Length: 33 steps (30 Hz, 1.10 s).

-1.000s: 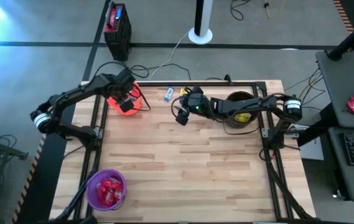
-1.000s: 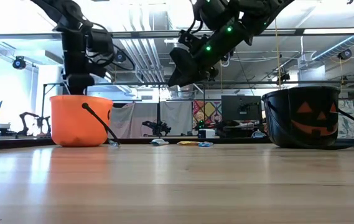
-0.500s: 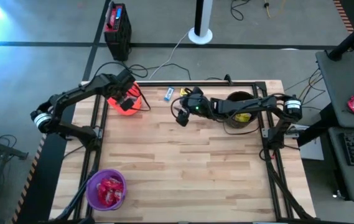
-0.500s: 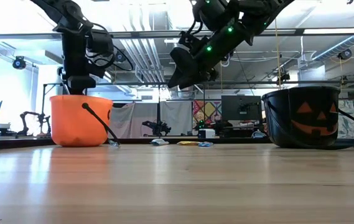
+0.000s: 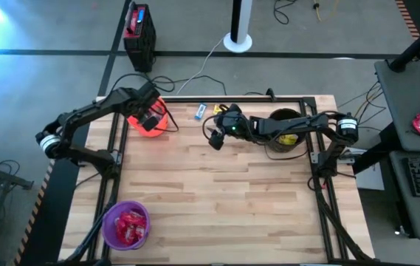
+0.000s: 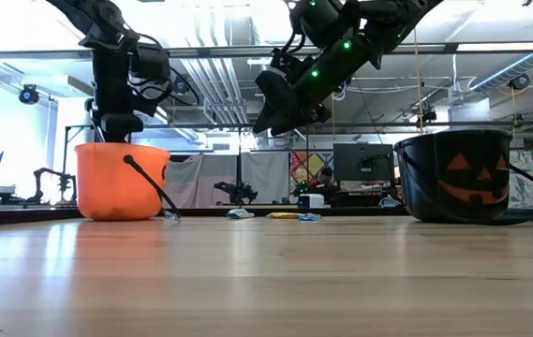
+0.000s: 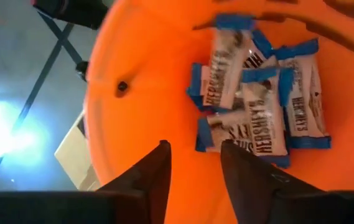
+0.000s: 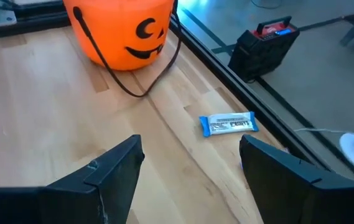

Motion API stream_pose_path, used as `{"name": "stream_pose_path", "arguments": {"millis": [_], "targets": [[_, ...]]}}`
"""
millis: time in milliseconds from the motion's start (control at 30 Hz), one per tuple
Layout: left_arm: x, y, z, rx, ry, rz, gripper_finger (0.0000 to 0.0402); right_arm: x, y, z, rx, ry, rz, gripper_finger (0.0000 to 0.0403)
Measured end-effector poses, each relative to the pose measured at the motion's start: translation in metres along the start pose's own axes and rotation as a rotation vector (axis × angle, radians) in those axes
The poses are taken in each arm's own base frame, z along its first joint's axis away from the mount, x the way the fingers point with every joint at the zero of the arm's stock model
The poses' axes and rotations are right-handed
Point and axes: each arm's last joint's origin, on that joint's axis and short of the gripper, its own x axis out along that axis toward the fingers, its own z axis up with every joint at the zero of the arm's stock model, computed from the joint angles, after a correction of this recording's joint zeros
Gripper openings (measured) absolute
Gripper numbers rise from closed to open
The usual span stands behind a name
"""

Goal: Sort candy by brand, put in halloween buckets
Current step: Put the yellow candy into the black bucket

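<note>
The left gripper (image 7: 192, 165) is hanging over the orange bucket (image 5: 150, 122), fingers slightly apart and empty, above blue-and-white candies (image 7: 257, 99) lying inside. The right gripper (image 8: 189, 165) is hovering above the table (image 5: 217, 199) with fingers wide apart, near a blue-and-white candy (image 8: 228, 124) beside that bucket.

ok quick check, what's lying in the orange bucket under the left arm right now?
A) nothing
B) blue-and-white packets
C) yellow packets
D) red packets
B. The left wrist view looks straight down into the orange bucket, and several blue-and-white packets are piled on its floor; no red or yellow ones show in there.
</note>
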Motion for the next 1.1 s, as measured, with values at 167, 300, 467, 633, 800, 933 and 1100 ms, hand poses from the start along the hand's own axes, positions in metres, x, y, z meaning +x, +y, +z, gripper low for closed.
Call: {"name": "stream_pose_path", "arguments": {"millis": [167, 300, 467, 633, 800, 933, 1100], "targets": [[-0.030, -0.003, -0.005, -0.049, -0.167, -0.018, 0.0137, 0.003, -0.009, 0.000, 0.065, 0.008, -0.023, 0.0257], [-0.058, -0.006, -0.016, -0.096, -0.312, -0.042, 0.0137, 0.007, -0.023, 0.002, 0.128, 0.009, -0.055, 0.0250], [-0.083, -0.007, -0.032, -0.172, -0.461, -0.081, 0.0137, 0.016, -0.046, 0.013, 0.219, 0.019, -0.078, 0.0241], [-0.098, -0.018, -0.046, -0.155, -0.672, -0.147, 0.0137, 0.043, -0.072, 0.014, 0.294, 0.145, -0.110, 0.0230], [-0.102, -0.027, -0.061, -0.126, -0.836, -0.202, 0.0137, 0.070, -0.094, 0.011, 0.336, 0.297, -0.115, 0.0226], [-0.099, -0.031, -0.072, -0.122, -0.909, -0.227, 0.0137, 0.093, -0.100, 0.000, 0.278, 0.405, -0.082, 0.0229], [-0.095, -0.031, -0.079, -0.124, -0.922, -0.229, 0.0137, 0.113, -0.097, -0.013, 0.088, 0.509, -0.030, 0.0234]]}}
